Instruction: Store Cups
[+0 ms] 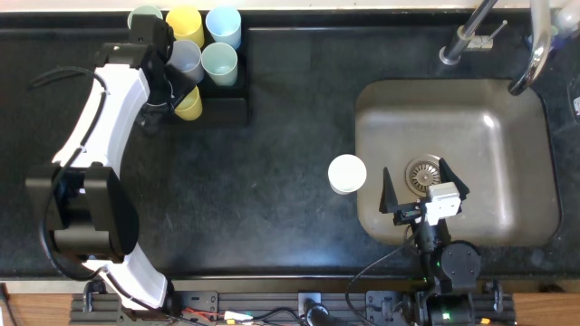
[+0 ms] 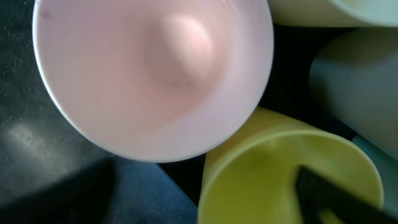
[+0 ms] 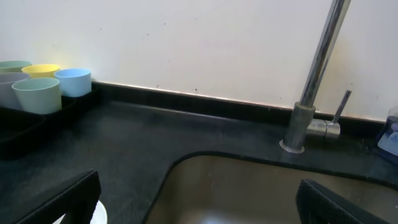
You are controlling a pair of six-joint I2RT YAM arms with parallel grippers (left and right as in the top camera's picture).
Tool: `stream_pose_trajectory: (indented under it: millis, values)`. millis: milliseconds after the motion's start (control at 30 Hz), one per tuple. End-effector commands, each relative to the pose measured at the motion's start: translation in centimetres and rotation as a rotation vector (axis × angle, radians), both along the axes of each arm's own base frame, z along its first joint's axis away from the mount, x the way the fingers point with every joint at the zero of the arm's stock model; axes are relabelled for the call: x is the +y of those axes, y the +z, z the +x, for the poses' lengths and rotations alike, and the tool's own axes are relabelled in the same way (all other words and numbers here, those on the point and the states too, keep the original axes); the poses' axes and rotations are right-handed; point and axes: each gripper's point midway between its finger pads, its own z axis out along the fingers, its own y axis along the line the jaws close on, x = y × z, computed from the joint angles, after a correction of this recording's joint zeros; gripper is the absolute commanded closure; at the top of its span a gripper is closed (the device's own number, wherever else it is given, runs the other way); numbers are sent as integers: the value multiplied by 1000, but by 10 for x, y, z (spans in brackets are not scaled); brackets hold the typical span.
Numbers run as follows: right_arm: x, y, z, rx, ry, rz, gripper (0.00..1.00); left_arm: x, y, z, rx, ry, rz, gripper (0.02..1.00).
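Observation:
A black tray [image 1: 227, 107] at the back left holds several upright cups: green [image 1: 145, 16], yellow [image 1: 184, 23], blue [image 1: 223, 23], grey-blue [image 1: 186, 56] and teal [image 1: 218, 63]. My left gripper [image 1: 177, 91] is at the tray's front, open around the wall of a tilted yellow cup [image 1: 188, 101]. One finger [image 2: 336, 196] sits inside this yellow cup [image 2: 286, 168], right beside a pink cup [image 2: 152, 74]. A white cup [image 1: 346, 174] stands on the counter at the sink's left edge. My right gripper [image 1: 424, 186] hangs open over the sink, holding nothing.
The steel sink [image 1: 507, 118] fills the right side, with a tap [image 1: 467, 36] behind it; the same tap [image 3: 311, 93] rises by the back wall. Dark counter [image 1: 272, 208] lies open between tray and sink.

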Motion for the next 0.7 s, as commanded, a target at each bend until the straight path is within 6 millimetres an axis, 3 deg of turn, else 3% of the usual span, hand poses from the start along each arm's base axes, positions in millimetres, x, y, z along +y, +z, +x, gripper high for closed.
stream_pose_trajectory:
  millis: [33, 200, 300, 367, 433, 533, 633, 700]
  values:
    - [1, -3, 0, 1, 5, 7, 3, 3, 22, -7, -30, 6, 11, 20]
    - [1, -3, 0, 1, 5, 7, 3, 4, 81, -45, -84, 4, 9, 20]
    - [1, -3, 0, 1, 5, 7, 3, 8, 116, -87, -90, 0, 25, 20]
    - [1, -3, 0, 1, 5, 7, 3, 11, 128, -113, -104, -60, 71, 20]
    - [1, -3, 0, 1, 5, 7, 3, 14, 125, -135, -125, -142, 125, 23]
    - [1, -3, 0, 1, 5, 7, 5, 23, 102, -161, -190, -261, 219, 20]
    - [1, -3, 0, 1, 5, 7, 5, 20, 77, -165, -344, -445, 306, 20]
    - [1, -3, 0, 1, 5, 7, 3, 6, 65, -159, -490, -638, 360, 20]
